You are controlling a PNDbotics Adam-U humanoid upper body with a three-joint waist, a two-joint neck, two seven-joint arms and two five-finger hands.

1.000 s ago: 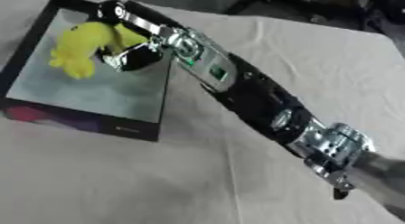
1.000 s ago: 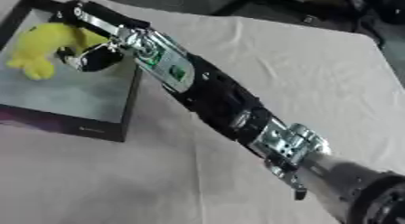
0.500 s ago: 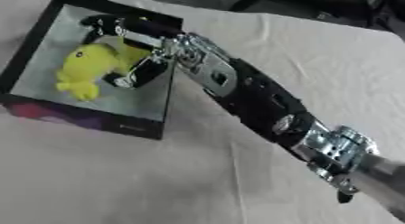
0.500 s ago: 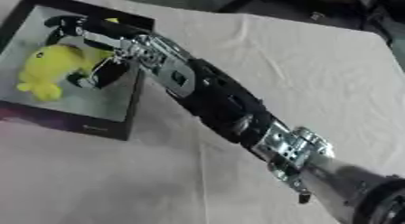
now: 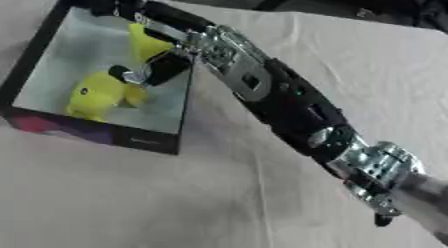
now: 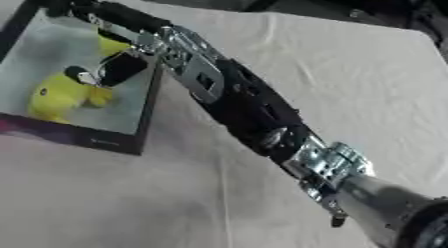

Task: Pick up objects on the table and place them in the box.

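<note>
One big counter (image 5: 262, 52), under a pale cloth, holds everything here. On its left side sits the box (image 5: 96, 129), dark-walled with a pale floor. The right arm reaches from the lower right, across the cloth, over the box's wall. Its hand (image 5: 162, 67) hangs inside the box, just above the toy (image 5: 101, 92). The yellow toy lies on the box floor. One dark finger looks curled near the toy's top, but I cannot tell if the fingers are holding it or have let go. The left hand does not show.

If a finger is hooked on the toy, lifting the hand could drag it back out. The arm could also bump the box wall and push the box.
</note>
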